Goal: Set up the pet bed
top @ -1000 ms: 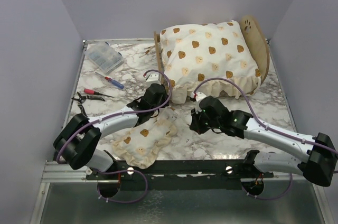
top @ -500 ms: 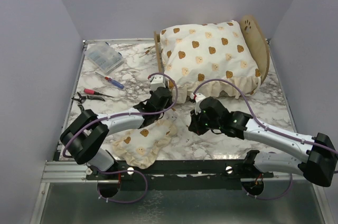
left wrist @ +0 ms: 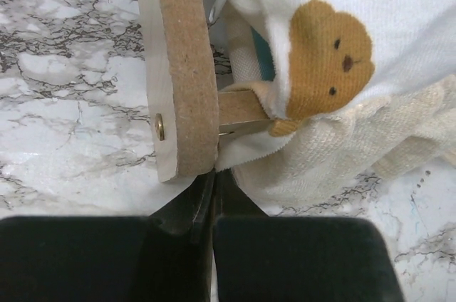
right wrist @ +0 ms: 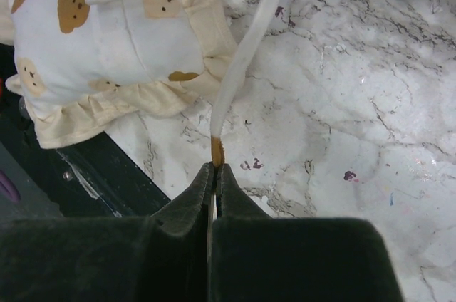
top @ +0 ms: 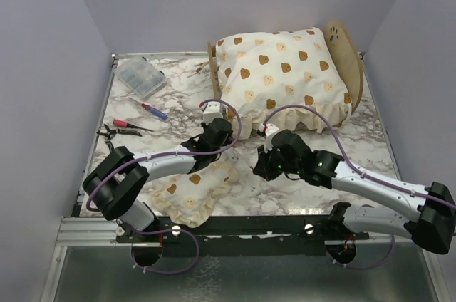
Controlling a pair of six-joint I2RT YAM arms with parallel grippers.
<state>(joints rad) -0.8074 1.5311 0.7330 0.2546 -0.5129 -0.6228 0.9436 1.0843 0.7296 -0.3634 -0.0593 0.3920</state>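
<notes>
The bed (top: 350,56) stands at the upper right of the top view, mostly buried under the cushion (top: 278,74). The left claw (left wrist: 212,184) has just reached the footboard (left wrist: 182,67) corner and snapped fully shut. Its tips touch the board's lower edge and the cushion's ruffle, but whether it pinches fabric cannot be told. The right claw (right wrist: 214,174) stays closed on a thin white strip (right wrist: 239,67). Likely the cushion is being tugged square. The pillow (top: 196,188) lies unplaced on the counter (top: 178,95), lower left.

A clear box (top: 140,77), screwdriver (top: 154,111) and pliers (top: 114,129) lie far left; big cushion (top: 281,77) far right; 1 small pillow (top: 196,191) near left.
</notes>
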